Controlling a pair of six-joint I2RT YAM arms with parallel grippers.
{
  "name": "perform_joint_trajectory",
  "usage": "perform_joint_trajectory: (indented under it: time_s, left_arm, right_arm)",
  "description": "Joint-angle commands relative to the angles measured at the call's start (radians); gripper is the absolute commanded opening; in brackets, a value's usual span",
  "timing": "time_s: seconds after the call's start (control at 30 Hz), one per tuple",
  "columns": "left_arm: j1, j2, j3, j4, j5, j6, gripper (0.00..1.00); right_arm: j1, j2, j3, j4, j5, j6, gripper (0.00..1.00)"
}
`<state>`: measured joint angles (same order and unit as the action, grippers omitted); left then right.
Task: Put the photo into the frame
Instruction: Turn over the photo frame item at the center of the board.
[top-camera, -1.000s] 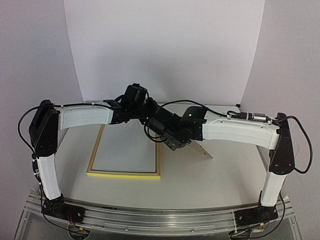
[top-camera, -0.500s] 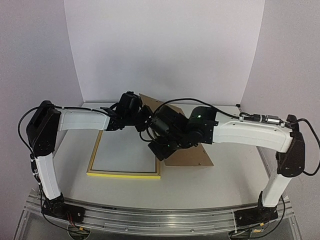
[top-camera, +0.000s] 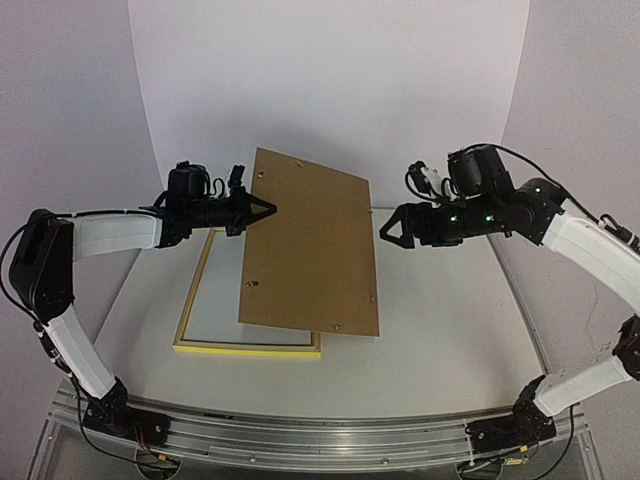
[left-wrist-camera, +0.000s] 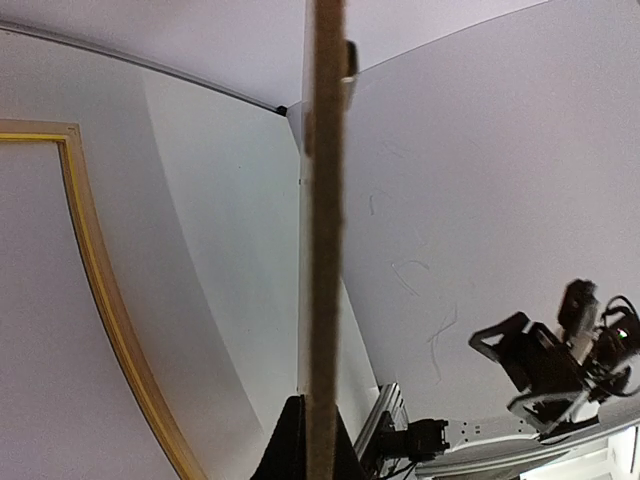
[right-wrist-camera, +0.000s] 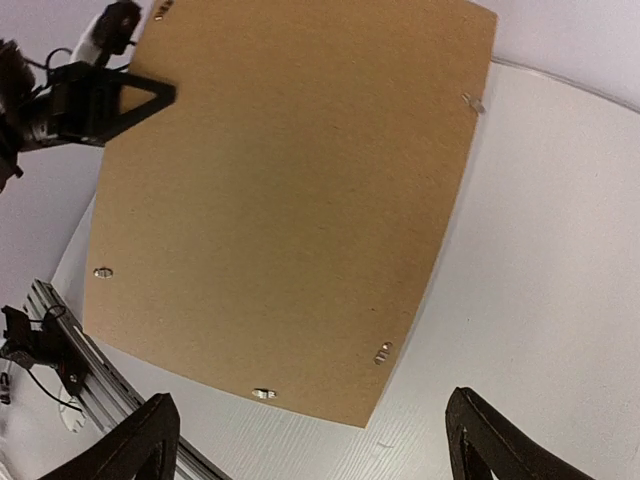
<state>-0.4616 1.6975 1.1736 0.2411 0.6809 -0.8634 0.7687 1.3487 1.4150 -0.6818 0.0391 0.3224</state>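
Moved: right gripper (top-camera: 388, 233) pulled away rightward, fingers spread | backing board (top-camera: 310, 245) now raised, left gripper (top-camera: 268, 209) clamps its left edge | frame (top-camera: 250, 349) flat on bench (top-camera: 450, 320) below | left wrist shows board edge-on

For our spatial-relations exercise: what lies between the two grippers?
The brown backing board, clamped at its edge by the left gripper, short of the open right gripper; top view shows it.
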Motion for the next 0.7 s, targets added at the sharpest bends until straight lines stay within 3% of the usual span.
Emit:
perform_joint_trajectory:
  time_s: [0.0, 0.13, 0.43, 0.57, 0.67]
  left_arm:
    - [0.070, -0.152, -0.085, 0.276, 0.252, -0.099, 0.00]
    - [0.098, -0.198, -0.167, 0.405, 0.345, -0.220, 0.00]
    - [0.113, -0.276, -0.305, 0.535, 0.395, -0.361, 0.00]
    - [0.113, -0.296, -0.365, 0.654, 0.364, -0.448, 0.00]
    - [0.113, -0.298, -0.394, 0.710, 0.336, -0.481, 0.00]
  right_arm:
    - [-0.213, -0.017, -0.131, 0.117, -0.392, 0.071, 0.88]
    - [-0.316, 0.054, -0.194, 0.248, -0.629, 0.104, 0.85]
    - [-0.319, 0.109, -0.253, 0.450, -0.758, 0.147, 0.82]
    - [-0.318, 0.114, -0.324, 0.620, -0.831, 0.254, 0.79]
    - [-0.316, 0.122, -0.402, 0.860, -0.910, 0.422, 0.76]
